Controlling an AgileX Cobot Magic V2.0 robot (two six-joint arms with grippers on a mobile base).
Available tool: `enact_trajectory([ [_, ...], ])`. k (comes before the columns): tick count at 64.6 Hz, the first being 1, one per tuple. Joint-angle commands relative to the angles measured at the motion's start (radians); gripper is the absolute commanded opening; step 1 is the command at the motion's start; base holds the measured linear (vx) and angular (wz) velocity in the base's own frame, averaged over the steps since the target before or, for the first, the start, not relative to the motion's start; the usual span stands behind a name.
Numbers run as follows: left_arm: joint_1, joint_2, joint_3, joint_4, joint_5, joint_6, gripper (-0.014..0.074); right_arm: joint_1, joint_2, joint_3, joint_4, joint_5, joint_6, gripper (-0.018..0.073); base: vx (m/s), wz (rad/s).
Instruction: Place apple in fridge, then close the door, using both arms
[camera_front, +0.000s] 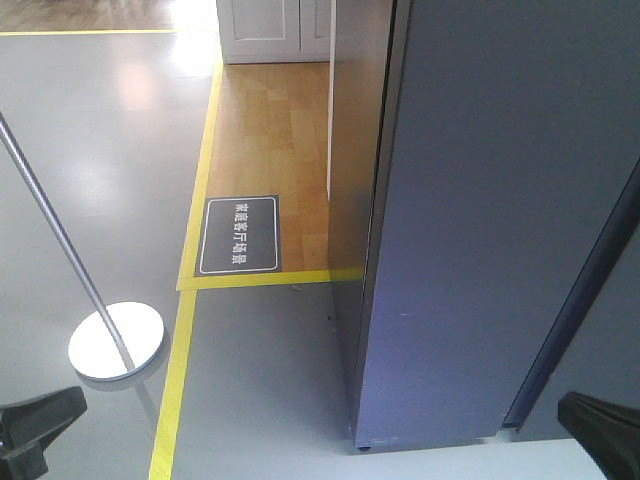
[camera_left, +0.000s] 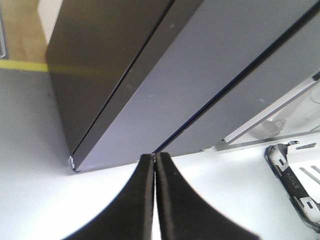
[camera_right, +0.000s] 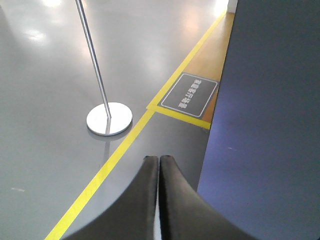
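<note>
Your left gripper (camera_left: 154, 159) is clenched, fingers pressed flat together with nothing between them, hanging just in front of the fridge (camera_left: 165, 95) at its lower corner, over the white base. Your right gripper (camera_right: 159, 161) is clenched empty too, over the grey floor (camera_right: 45, 150) beside the dark panel (camera_right: 270, 125), with the yellow tape line (camera_right: 115, 155), floor sign (camera_right: 190, 95) and stanchion base (camera_right: 109, 119) ahead. You can't see the apple in any view; the door (camera_front: 490, 220) fills the right half of the front camera, dark grey face outward.
</note>
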Motion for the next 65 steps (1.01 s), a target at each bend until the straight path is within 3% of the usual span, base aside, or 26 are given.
enact_trajectory([
  [1,0.003,-0.006,-0.017,-0.078,0.013,-0.007,-0.0006,0.000,-0.040,-0.010,0.036,-0.037,-0.008,-0.0006,0.00,0.00],
  [10,0.003,-0.006,-0.018,-0.134,0.010,-0.007,-0.0006,0.000,-0.062,-0.011,0.042,-0.021,-0.008,-0.0006,0.00,0.00],
  [23,0.003,-0.006,-0.018,-0.133,-0.006,-0.007,-0.0006,0.000,-0.062,-0.011,0.041,-0.003,-0.008,-0.0006,0.00,0.00],
  [36,0.003,-0.006,-0.018,-0.243,-0.184,-0.007,-0.0006,0.000,-0.062,-0.011,0.041,-0.003,-0.008,-0.0006,0.00,0.00],
  [51,0.003,-0.006,-0.018,-0.277,-0.309,-0.007,-0.0006,0.000,-0.062,-0.011,0.041,-0.002,-0.008,-0.0006,0.00,0.00],
  [57,0.003,-0.006,-0.018,-0.385,-0.297,-0.007,-0.0006,0.000,-0.062,-0.011,0.041,-0.002,-0.008,-0.0006,0.00,0.00],
  [65,0.003,-0.006,-0.018,-0.705,-0.291,-0.007,-0.0006,0.000,-0.062,-0.011,0.041,-0.002,-0.008,-0.0006,0.00,0.00],
])
